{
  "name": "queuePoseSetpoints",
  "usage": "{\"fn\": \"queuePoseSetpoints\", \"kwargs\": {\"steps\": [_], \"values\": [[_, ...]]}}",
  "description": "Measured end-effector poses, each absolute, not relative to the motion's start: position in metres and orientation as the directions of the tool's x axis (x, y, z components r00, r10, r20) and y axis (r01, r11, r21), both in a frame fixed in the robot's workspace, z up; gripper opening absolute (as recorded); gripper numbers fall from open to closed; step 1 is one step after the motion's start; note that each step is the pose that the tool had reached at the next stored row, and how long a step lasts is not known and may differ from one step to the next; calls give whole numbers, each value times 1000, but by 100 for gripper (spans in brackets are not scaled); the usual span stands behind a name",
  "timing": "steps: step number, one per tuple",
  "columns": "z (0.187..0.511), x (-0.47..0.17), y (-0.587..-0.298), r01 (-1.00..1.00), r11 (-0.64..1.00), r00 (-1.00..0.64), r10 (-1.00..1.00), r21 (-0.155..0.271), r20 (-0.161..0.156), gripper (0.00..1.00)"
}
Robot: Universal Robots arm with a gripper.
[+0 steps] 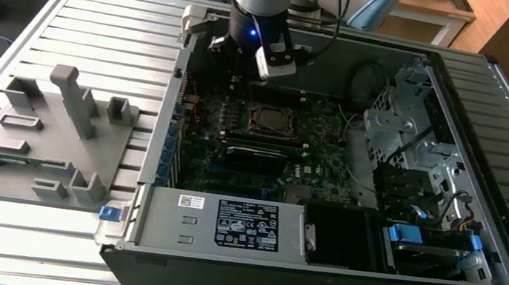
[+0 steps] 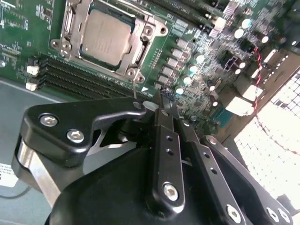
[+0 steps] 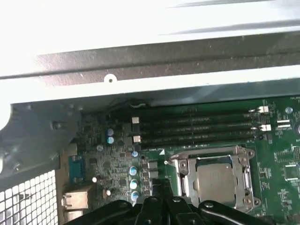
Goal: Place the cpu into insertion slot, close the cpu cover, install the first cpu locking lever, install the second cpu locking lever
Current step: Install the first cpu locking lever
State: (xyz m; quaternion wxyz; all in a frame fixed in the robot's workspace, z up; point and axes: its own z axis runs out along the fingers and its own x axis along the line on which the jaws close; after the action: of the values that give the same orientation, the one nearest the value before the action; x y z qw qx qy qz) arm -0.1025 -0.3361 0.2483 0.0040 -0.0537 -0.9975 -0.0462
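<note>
1. Cpu (image 2: 105,37) sits in the insertion slot (image 1: 253,109); cpu cover (image 2: 143,47) looks down over it.
2. Claw (image 2: 168,101) pinched closed, empty, hovering just beside the slot.
3. Lever step, imo: catch the thin locking lever (image 2: 134,88) w/ closed tips, press slowly (wire looks springy).
4. Matte grey chip, shiny stamped-metal frame.

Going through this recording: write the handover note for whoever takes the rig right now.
Gripper: shut, holding nothing, hanging beside the insertion slot.
The cpu sits in the insertion slot; the cpu cover lies flat over it.
Done: cpu placed, cover closed.
Left: both levers; one thin locking lever seems to stand up near the gripper, latching unconfirmed.
</note>
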Motion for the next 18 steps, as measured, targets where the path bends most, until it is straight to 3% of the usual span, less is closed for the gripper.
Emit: {"fn": "queuePoseSetpoints", "kwargs": {"steps": [6,18], "values": [[248,-106,-336,107,987,-994,106,120,16,11],[248,-108,-338,108,968,-994,104,226,27,11]]}}
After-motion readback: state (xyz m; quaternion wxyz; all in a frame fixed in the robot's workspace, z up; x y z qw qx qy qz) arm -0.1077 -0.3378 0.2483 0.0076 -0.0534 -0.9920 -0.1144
